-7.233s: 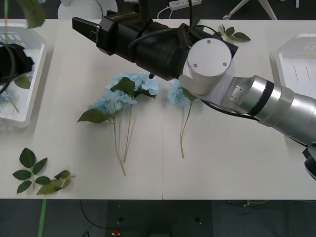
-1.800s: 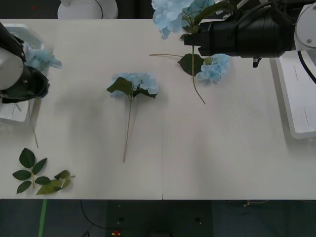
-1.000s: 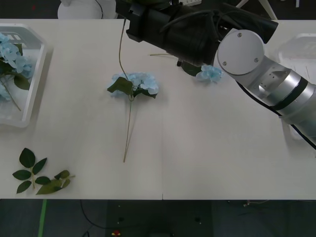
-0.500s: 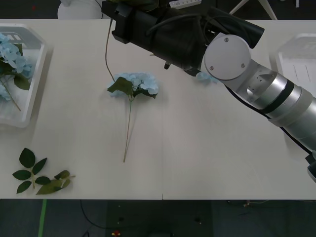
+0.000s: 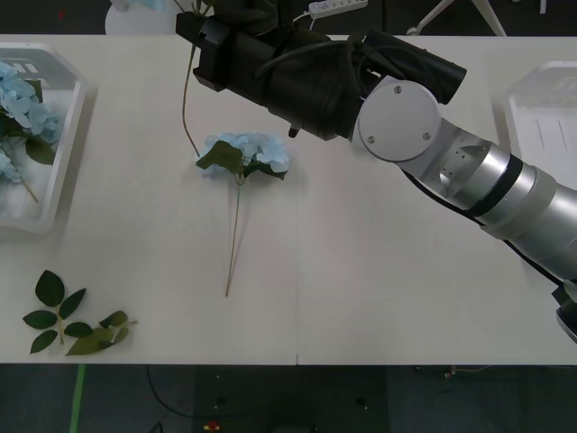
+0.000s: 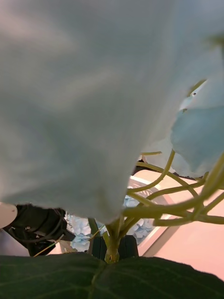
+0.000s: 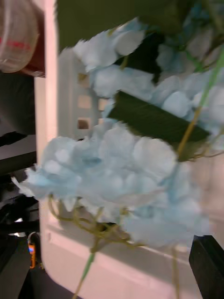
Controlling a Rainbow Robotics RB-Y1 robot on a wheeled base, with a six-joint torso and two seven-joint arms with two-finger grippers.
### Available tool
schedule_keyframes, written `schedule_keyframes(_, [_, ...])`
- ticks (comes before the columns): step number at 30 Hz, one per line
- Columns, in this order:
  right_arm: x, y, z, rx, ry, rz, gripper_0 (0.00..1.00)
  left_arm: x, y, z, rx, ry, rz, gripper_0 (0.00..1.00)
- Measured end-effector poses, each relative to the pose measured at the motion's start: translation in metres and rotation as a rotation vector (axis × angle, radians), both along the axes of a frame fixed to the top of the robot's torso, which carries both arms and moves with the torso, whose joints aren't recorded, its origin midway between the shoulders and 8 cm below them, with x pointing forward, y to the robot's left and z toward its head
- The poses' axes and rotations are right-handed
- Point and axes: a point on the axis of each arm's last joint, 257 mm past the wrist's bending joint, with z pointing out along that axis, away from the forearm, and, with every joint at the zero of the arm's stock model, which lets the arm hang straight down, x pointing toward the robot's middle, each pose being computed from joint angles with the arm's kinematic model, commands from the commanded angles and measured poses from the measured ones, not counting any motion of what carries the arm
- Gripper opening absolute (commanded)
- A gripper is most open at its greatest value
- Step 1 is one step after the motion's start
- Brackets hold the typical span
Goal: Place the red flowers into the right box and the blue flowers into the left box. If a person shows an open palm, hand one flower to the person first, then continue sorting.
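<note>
The right arm [image 5: 424, 144] is reaching across the worktop [image 5: 379, 298] toward its far left, and the left box [image 5: 56, 194] is lying farther left and nearer, already holding blue flowers [image 5: 16, 99]. The right pincer [image 5: 194, 27] is probably gripping a flower whose stalk [image 5: 187, 99] is hanging down beside another flower [image 5: 245, 155] lying lengthwise on the worktop.

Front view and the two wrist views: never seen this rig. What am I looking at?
It is a two-armed robot sorting artificial flowers. The front view looks down on the table from above the arms; each wrist view rides on one arm. The right gripper, reaching toward the robot's left, holds a carried flower whose stalk dangles. The left gripper is open above the left box, which holds blue flowers. One loose flower and leaf sprigs lie on the table. The right box sits opposite.
</note>
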Motion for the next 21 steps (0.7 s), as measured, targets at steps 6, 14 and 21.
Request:
schedule_keyframes(6, [-0.001, 0.002, 0.001, 0.006, 0.001, 0.003, 0.0, 0.021, -0.078, 0.028, -0.221, -0.1, -0.124, 1.0])
schedule_keyframes(14, [-0.001, 0.002, 0.002, 0.009, 0.001, 0.001, 0.0, 0.009, -0.144, 0.042, -0.424, -0.32, -0.196, 1.0])
schedule_keyframes(21, [-0.001, 0.002, 0.002, 0.01, 0.002, 0.001, 0.0, -0.036, -0.179, 0.005, -0.382, -0.29, -0.346, 1.0])
